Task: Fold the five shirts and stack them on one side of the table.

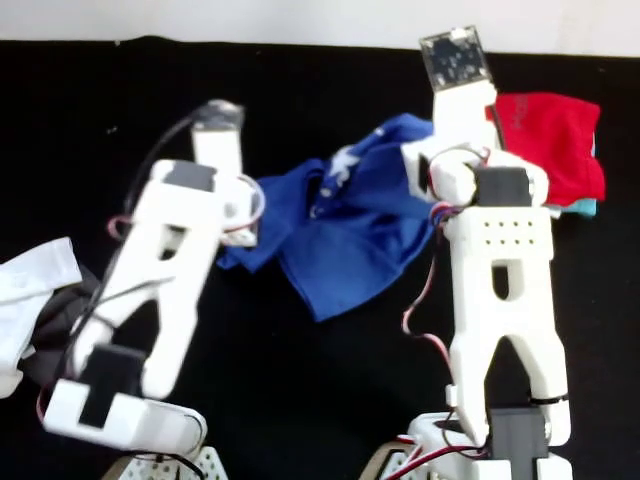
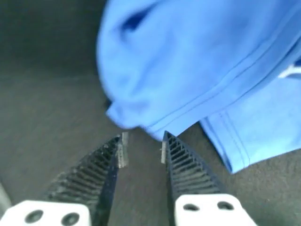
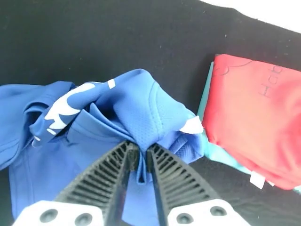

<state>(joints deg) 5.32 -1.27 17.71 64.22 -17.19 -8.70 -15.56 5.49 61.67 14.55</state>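
Right gripper (image 3: 139,151) pinches a bunched fold of the crumpled blue fabric shirt (image 1: 345,235), left gripper (image 2: 143,143) spread at its hem, likely to stretch it flat for folding.

Black table cover (image 1: 300,400) from six to twelve o'clock (it looks like cloth), pale wall (image 1: 200,18) in a band beyond its twelve o'clock edge.

shirts: blue (image 1: 350,230) 1, red (image 1: 550,140) 1, teal (image 3: 217,155) 1, white (image 1: 30,290) 1 | arms (image 1: 170,260) 2
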